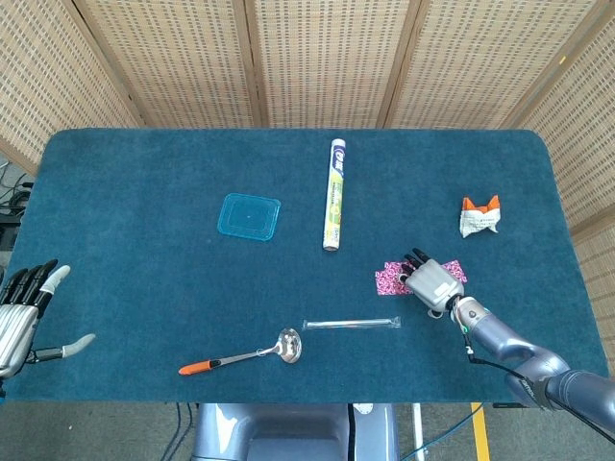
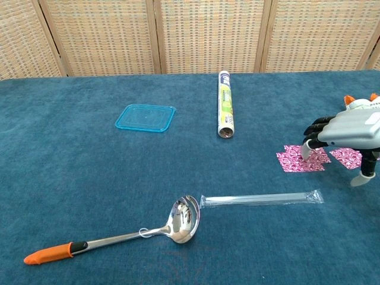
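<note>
Pink patterned packet [image 1: 395,279] lies flat on the blue worktop [image 1: 144,240], just under the right robot hand [image 1: 430,282], whose spread fingers grasp nothing. Left robot hand [image 1: 21,317] hovers open near the worktop's edge.

Blue lid [image 1: 249,215], roll [image 1: 334,192], ladle [image 1: 242,357], perhaps wrapped straw [image 1: 351,324]

There is print with lettering on the roll of wrap [image 1: 333,194], whose label carries a short blue word near its far end and green and yellow bands along its length. The word is too small to read in either view.
</note>
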Tool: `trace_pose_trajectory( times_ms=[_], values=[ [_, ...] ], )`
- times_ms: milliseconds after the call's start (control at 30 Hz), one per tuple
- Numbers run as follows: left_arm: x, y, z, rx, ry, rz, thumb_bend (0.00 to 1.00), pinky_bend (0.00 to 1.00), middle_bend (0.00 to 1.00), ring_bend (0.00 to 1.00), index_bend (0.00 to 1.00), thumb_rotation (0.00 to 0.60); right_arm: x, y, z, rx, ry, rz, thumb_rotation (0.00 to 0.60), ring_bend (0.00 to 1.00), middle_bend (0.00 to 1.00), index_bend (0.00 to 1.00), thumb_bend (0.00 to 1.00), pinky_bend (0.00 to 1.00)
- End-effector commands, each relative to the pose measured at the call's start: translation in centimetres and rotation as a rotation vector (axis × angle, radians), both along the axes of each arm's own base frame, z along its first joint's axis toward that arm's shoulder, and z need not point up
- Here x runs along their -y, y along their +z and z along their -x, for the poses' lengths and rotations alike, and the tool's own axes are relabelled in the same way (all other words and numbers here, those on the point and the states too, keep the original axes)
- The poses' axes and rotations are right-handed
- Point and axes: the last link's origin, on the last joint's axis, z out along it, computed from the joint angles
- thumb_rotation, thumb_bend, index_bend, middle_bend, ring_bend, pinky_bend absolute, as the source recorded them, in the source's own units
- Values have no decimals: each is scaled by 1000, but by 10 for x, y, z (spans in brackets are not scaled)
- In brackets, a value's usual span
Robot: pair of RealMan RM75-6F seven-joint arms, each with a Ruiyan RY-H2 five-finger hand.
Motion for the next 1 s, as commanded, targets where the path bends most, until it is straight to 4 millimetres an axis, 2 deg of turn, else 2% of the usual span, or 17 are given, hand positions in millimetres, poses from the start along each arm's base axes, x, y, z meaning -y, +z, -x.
trace_pose_trajectory(
  times_ms=[33, 833, 1000],
  values=[
    [0, 0, 1, 0, 2, -1, 0, 0, 0, 0, 23, 201, 4, 0, 0, -5, 2, 7, 600, 0, 190, 218, 208, 0],
    [1, 4, 5, 2, 21, -18, 0, 0, 0, 0, 23, 201, 36, 4, -12, -28, 19, 62, 600, 0, 190, 218, 208, 0],
    [1, 3, 6, 6, 22, -17, 0, 0, 0, 0, 23, 201, 35, 7, -16, -17, 25, 67, 600, 0, 190, 218, 208, 0]
  ],
)
